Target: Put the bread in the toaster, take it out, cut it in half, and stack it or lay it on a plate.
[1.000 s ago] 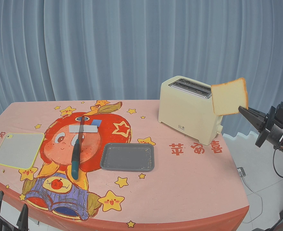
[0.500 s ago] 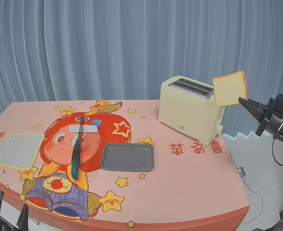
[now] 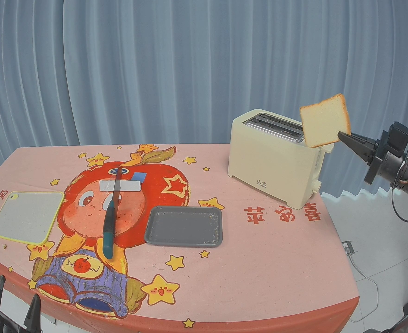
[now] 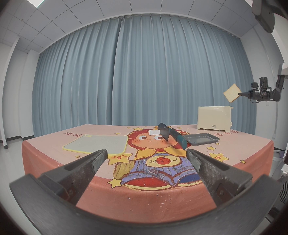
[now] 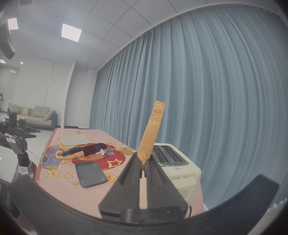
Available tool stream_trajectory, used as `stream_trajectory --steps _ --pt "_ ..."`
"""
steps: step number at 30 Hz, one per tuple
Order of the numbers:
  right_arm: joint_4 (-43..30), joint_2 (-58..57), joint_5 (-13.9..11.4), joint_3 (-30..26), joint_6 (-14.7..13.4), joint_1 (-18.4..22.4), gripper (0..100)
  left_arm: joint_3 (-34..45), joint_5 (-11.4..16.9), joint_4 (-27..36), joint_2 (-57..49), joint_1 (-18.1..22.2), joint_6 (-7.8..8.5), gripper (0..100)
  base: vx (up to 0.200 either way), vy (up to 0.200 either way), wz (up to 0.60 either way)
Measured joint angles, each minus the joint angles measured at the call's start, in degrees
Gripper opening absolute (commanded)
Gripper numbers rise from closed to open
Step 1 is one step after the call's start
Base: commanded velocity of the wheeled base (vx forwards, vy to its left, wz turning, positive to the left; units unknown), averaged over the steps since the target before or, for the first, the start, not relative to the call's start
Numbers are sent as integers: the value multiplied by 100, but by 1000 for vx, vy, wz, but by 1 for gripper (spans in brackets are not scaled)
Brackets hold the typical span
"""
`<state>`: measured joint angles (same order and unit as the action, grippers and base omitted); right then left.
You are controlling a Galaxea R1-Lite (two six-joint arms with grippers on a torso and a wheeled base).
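Head view: bread (image 3: 324, 120) corner between right fingers (image 3: 355, 142).

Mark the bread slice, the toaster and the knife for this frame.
bread slice (image 3: 325, 120): head view, middle of its flat face.
toaster (image 3: 268, 163): head view, front wall below the slots.
knife (image 3: 109, 230): head view, on its teal handle.

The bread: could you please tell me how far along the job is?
Done: the right gripper has the bread pinched by one corner, clear of the table. In hand: it hangs above and beside the right end of the toaster, not in a slot; both slots look empty. Left: toasting, removal, cutting with the knife, laying on the grey plate.
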<state>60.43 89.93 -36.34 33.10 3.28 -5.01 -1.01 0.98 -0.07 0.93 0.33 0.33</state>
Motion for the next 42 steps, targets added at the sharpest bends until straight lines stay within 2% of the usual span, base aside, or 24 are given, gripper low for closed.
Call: stream_trajectory --steps 4,14,23,36,40,42 --pt "-150 17 -2 138 115 0 0 0 0 0 0 0 2 100 0 0 0" --pt "-675 54 -72 542 183 22 0 0 0 0 0 -2 0 100 0 0 0" --pt "-837 362 -79 811 734 154 0 0 0 0 0 -2 0 100 0 0 0" --pt "-1018 861 -193 1676 807 173 0 0 0 0 0 -2 0 100 0 0 0" --pt "-1325 985 -347 1938 1185 177 0 0 0 0 0 -2 0 100 0 0 0" --pt "-1387 1015 -389 2002 1284 177 0 0 0 0 0 -2 0 100 0 0 0"
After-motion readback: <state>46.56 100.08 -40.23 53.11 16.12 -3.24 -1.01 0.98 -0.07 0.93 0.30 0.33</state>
